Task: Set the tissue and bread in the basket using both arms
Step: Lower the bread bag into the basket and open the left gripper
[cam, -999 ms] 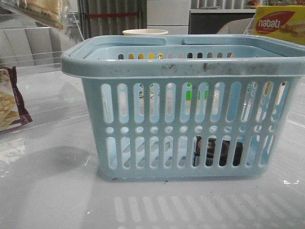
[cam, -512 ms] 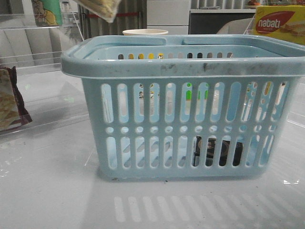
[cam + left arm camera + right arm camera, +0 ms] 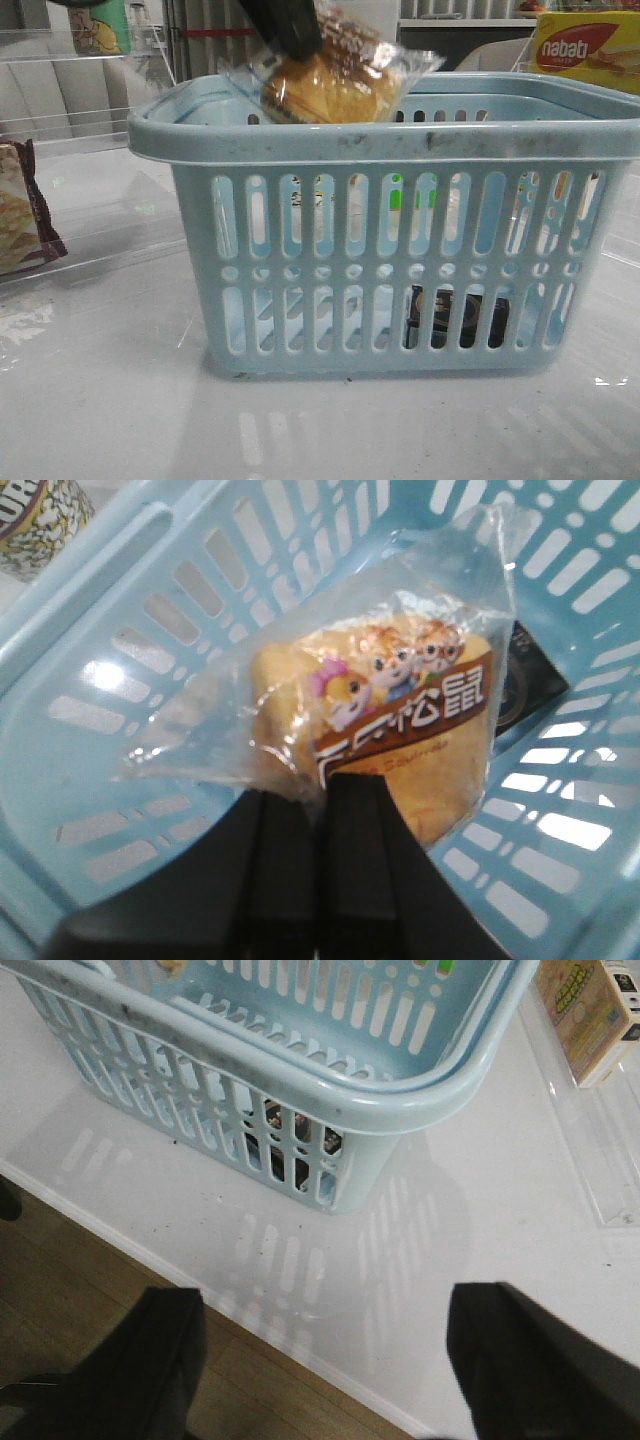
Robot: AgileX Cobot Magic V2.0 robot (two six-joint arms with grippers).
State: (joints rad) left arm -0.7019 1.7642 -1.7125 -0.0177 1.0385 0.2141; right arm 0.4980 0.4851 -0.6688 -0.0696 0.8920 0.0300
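The light-blue slotted basket [image 3: 400,140] fills the middle of the front view. Over its back left rim hangs the bread [image 3: 335,85], a clear pack of golden-brown bread, with my left gripper [image 3: 298,45] shut on the pack's top edge. In the left wrist view the black fingers [image 3: 355,810] pinch the bread [image 3: 400,720] above the basket's inside [image 3: 130,730]. The black tissue [image 3: 460,318] lies on the basket floor at the right and shows beside the bread [image 3: 528,675]. My right gripper [image 3: 320,1355] hangs open and empty over the table's front edge, short of the basket [image 3: 400,1110].
A maroon-edged packet [image 3: 20,215] lies at the left on a clear shelf. A yellow nabati box [image 3: 585,45] stands at the back right. A printed can [image 3: 30,520] stands outside the basket, and a carton [image 3: 590,1010] sits behind a clear tray wall.
The bread, held by my left gripper, has come down from the upper left to just above the basket's rim. It now hides the cup behind the basket.
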